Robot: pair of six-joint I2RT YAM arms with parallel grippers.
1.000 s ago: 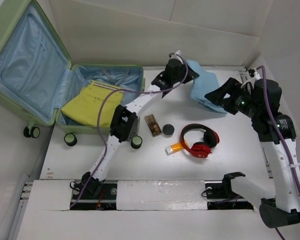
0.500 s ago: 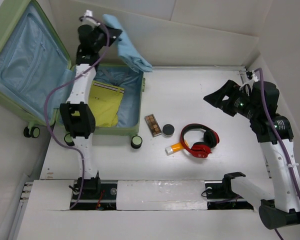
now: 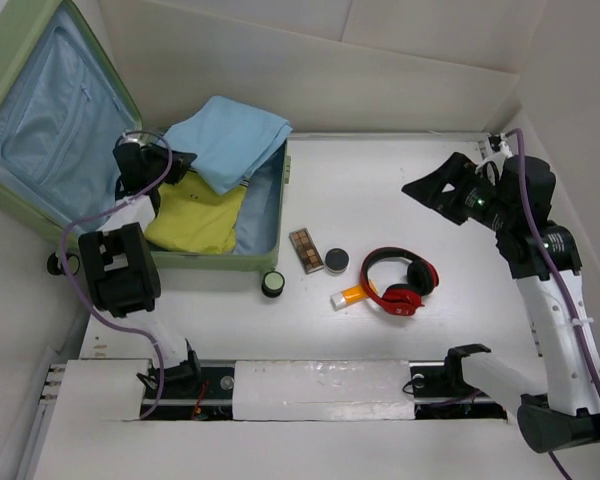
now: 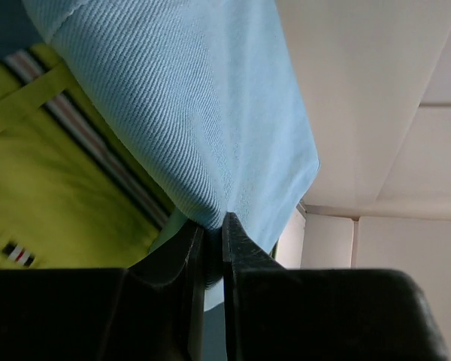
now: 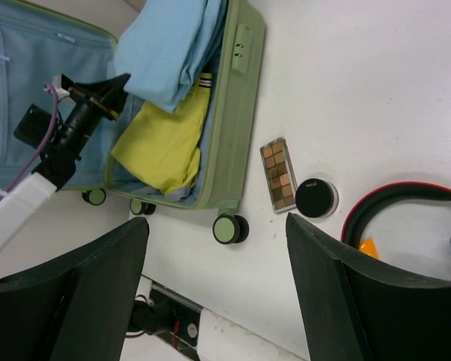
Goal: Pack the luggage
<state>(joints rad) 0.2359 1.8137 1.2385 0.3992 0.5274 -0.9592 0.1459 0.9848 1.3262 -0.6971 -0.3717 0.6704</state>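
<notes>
The luggage (image 3: 50,130) lies open at the far left corner of the counter (image 3: 380,180), its lid propped up past the left edge. Our left gripper (image 4: 212,224) is pressed together on a fold of the blue cloth (image 3: 230,135), holding it over the yellow garment (image 3: 195,215) already in the tray. Our right gripper (image 5: 214,226) is spread wide and holds nothing, raised near the right edge.

We judge the step in hand to be laying the cloth down. To do it well, we should lower the pinch until the fabric rests flat on the yellow garment. We should also check the far right corner of the cloth — it sits close to the wall, and we cannot tell whether it overhangs. Then open and lift straight up, so nothing drags out. The headphones (image 3: 400,280), palette (image 3: 305,250), round compact (image 3: 336,260) and orange tube (image 3: 348,296) wait mid-counter, not yet packed.
</notes>
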